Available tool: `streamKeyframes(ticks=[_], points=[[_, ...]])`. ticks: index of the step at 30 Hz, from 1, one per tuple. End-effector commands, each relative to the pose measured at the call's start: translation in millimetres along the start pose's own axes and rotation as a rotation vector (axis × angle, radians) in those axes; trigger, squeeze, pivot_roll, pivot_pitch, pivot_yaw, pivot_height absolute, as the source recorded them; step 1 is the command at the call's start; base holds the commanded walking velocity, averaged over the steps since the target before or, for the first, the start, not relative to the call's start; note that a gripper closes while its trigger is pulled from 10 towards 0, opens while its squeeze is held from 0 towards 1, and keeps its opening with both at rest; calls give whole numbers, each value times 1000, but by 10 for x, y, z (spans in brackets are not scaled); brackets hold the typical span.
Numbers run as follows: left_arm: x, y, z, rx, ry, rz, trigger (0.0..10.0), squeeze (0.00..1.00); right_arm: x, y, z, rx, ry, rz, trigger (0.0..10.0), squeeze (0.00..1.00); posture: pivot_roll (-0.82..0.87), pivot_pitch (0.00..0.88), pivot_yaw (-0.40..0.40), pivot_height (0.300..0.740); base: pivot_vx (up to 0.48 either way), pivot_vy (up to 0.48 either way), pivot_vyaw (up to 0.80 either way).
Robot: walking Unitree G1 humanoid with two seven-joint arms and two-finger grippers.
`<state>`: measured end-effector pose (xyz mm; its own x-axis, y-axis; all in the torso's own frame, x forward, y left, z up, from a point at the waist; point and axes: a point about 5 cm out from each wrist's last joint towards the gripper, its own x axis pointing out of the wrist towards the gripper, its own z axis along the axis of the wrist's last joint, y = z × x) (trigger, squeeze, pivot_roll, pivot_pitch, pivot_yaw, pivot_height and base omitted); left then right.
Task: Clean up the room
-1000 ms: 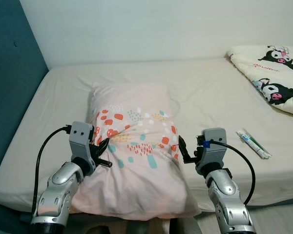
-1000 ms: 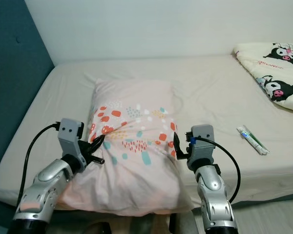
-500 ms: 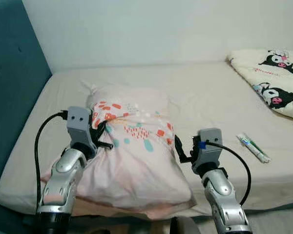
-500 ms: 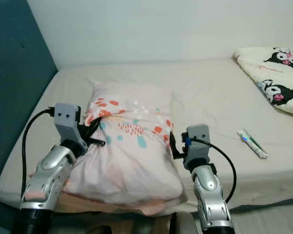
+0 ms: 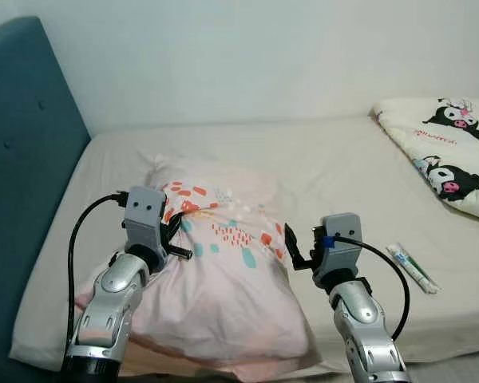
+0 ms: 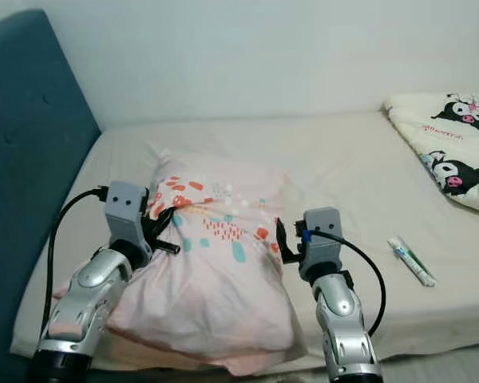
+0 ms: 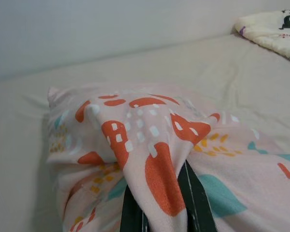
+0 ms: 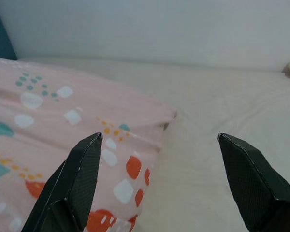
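Left end effector point(image 7: 157, 205) pinches pillow point(image 5: 223, 279); right point(image 8: 159, 183) spread.

Teal headboard point(image 5: 32, 152) beside pale wall point(image 5: 247, 56).

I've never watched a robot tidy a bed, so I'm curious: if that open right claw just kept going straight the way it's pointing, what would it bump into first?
Probably the wall behind the bed: the right gripper points along the pillow's edge, one finger over the fabric, the other over bare mattress. Depth is hard to judge.
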<state>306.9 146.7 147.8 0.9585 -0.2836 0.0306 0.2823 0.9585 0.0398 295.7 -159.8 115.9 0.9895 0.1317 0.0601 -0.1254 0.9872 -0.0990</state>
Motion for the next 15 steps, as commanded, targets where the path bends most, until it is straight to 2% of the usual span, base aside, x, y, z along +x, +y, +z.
streamKeyframes(ticks=[1,13,15], points=[[-6,4,109,16,-68,14,10000,0,-17,37,-41,-3,10,8,10000,0,18,60,3,730,0,0,0],[-5,-35,79,42,-65,4,10000,0,-16,-19,-139,14,65,-45,10000,0,14,53,0,740,0,0,0],[64,-40,106,61,-75,8,10000,0,0,-6,-129,10,58,-45,10000,0,13,47,-1,740,0,0,0]])
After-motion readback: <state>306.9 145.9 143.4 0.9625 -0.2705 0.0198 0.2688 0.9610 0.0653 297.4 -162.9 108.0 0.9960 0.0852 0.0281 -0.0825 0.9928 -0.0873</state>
